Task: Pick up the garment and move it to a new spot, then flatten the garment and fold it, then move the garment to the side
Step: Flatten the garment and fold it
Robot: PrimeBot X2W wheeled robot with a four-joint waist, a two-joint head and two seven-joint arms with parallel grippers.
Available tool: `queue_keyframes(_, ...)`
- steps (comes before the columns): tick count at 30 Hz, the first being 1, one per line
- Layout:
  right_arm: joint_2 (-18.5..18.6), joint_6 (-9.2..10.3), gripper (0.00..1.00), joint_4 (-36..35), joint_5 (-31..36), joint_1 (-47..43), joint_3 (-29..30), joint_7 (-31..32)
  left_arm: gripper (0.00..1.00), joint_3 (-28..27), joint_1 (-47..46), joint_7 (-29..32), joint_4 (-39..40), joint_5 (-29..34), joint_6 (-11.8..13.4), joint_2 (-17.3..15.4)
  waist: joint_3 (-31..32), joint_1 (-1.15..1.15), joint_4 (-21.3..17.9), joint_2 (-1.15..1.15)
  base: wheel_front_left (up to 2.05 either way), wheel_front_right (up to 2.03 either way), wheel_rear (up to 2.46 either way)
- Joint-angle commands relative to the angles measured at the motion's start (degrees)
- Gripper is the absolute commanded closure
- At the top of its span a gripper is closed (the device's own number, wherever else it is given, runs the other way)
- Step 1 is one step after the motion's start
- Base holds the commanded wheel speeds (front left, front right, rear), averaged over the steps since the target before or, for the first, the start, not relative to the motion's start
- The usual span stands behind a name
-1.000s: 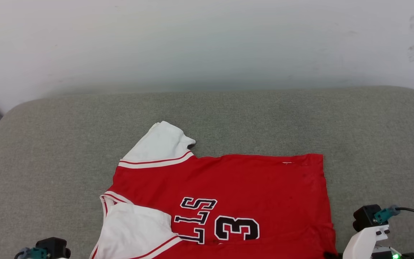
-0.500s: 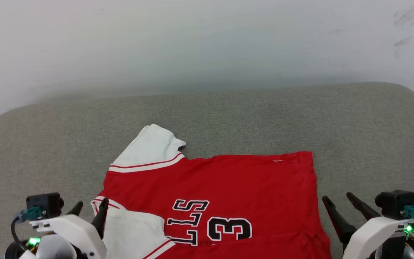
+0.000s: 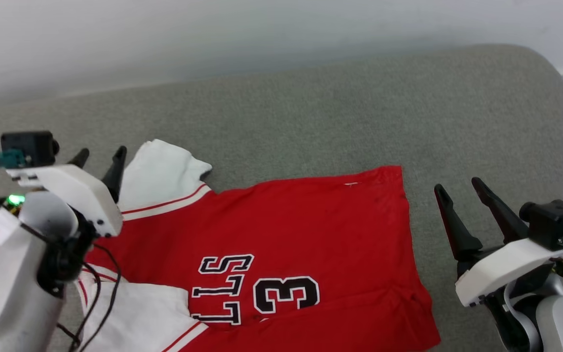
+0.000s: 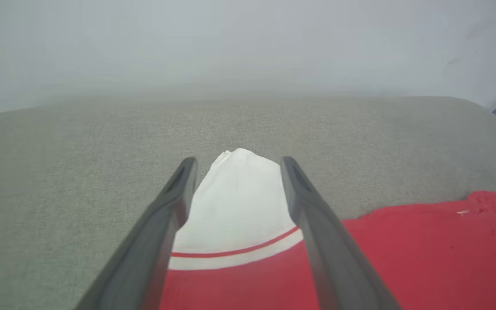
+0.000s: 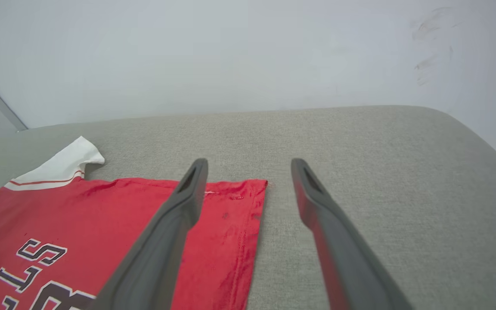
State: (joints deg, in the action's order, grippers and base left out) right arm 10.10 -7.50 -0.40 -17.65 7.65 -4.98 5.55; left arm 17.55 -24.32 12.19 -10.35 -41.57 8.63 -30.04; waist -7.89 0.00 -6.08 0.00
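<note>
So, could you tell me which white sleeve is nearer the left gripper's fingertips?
The far sleeve, sticking out right beside the left gripper; the other sleeve lies back by that arm's wrist.

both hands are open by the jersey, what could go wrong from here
1. The left hand lines up on the crumpled far sleeve; pinching just that may drag the jersey askew.
2. The right hand is beside the hem, mostly over bare cushion; closing there could miss the fabric.

A grey cushion [image 3: 311,107] carries a red jersey [image 3: 286,220], lying flat. Its hem lies just beside the right tool [image 3: 457,185], one white sleeve [image 3: 159,171] beside the left tool [image 3: 100,155].
</note>
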Motion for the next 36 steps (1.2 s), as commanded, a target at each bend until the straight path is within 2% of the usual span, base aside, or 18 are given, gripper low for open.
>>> queue_keyframes(1, -0.4, 0.01, 0.0, 0.0, 0.0, 1.4, -0.4, -0.5, 0.0, -0.3, -2.7, 1.8, -1.4, -0.6, -0.7, -1.1, -4.8, 0.0, -3.7, 0.0, 0.0, 0.0, 0.0)
queue_keyframes(5, -1.0, 0.02, 0.0, 0.9, -0.5, 3.6, -0.9, -1.0, 0.0, -0.4, -8.8, 9.3, -5.6, -2.8, -2.6, -3.4, -8.5, 0.0, -6.5, 0.0, 0.0, 0.0, 0.0)
queue_keyframes(9, -1.6, 0.01, 0.0, 1.8, -0.5, 4.9, -1.0, -2.0, 0.0, -0.3, -14.3, 17.0, -10.6, -4.6, -3.2, -5.7, -11.1, 0.0, -8.6, 0.0, 0.0, 0.0, 0.0)
queue_keyframes(14, -2.3, 0.02, 0.0, 3.1, -0.8, 5.8, -1.3, -2.7, 0.0, 1.1, -19.0, 25.4, -15.8, -6.2, -4.4, -7.0, -13.6, 0.0, -10.5, 0.0, 0.0, 0.0, 0.0)
queue_keyframes(23, -2.8, 0.02, 0.0, 4.7, -1.7, 6.5, -1.4, -3.3, 0.0, 5.0, -20.4, 37.7, -25.1, -7.1, -3.3, -6.7, -15.6, 0.0, -12.1, 0.0, 0.0, 0.0, 0.0)
queue_keyframes(24, -2.9, 0.02, 0.0, 4.8, -2.0, 6.6, -1.4, -3.3, 0.29, 5.4, -20.3, 38.9, -25.9, -7.1, -3.0, -6.5, -15.7, 0.0, -12.1, 0.0, 0.0, 0.0, 0.0)
queue_keyframes(26, -2.9, 0.02, 0.0, 5.0, -2.3, 6.6, -1.4, -3.2, 1.0, 6.6, -19.9, 39.9, -27.1, -6.3, -2.9, -6.3, -15.8, 0.0, -12.1, 0.0, 0.0, 0.0, 0.0)
queue_keyframes(30, -2.9, 0.01, 0.0, 5.4, -3.4, 6.9, -1.5, -2.7, 1.0, 7.0, -20.3, 37.3, -28.0, -5.6, -3.1, -4.9, -15.3, 0.0, -11.7, 0.0, 0.0, 0.0, 0.0)
queue_keyframes(36, -1.8, 0.01, 0.0, 8.9, -7.2, 9.1, -1.9, 0.4, 1.0, 5.6, -22.3, 28.0, -28.8, -4.1, -3.2, -3.9, -12.5, 0.0, -9.6, 0.0, 0.0, 0.0, 0.0)
